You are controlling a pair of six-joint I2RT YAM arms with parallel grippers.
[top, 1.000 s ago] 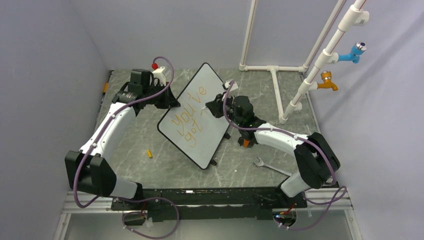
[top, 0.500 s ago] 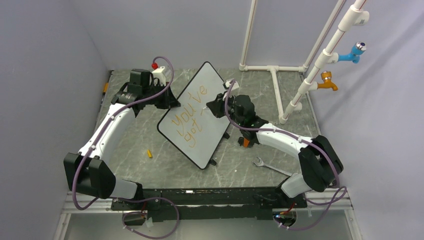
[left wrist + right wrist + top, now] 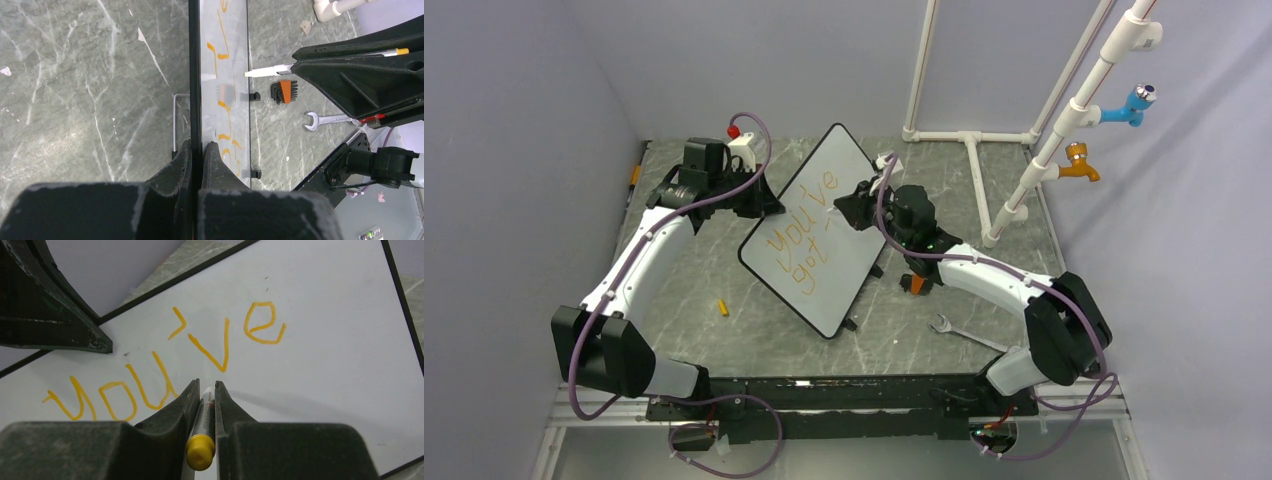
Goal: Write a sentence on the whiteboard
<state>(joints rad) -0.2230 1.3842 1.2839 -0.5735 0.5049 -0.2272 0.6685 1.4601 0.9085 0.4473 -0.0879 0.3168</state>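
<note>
- Wrench (image 3: 964,333): lies flat on the table (image 3: 754,340), nearest the arm bases on the right side. It is well apart from the work and plays no part in it.
- Small yellow piece (image 3: 722,307): lies loose on the left of the table, near the lower corner of the board. It is likely a cap set aside, though it is too small to be sure.
- Orange-and-black tool set (image 3: 915,284): sits beside the board's right foot, under the right arm, and is not in use.
- Whiteboard (image 3: 839,285): stands mid-table, propped at a tilt on small feet. One corner points at the arms, so its face is turned toward the right arm for writing.
- Sentence (image 3: 802,238): orange letters in two lines that read "You've" over "got". The last word is not yet written, so the task is judged well past half.
- Left pincer (image 3: 769,205): clamped on the whiteboard's black rim at its left edge, one finger on each side. It is judged to brace the board against the push of the pen.
- Right pincer (image 3: 849,208): closed on a marker (image 3: 201,440) held lengthwise between the fingers, with the tip aimed at the bare area right of "got". Whether the tip touches the board cannot be told.
- Pipe frame (image 3: 969,140): white tubing with a blue tap (image 3: 1136,100) and an orange tap (image 3: 1079,160), standing at the far right, well apart from the board.
</note>
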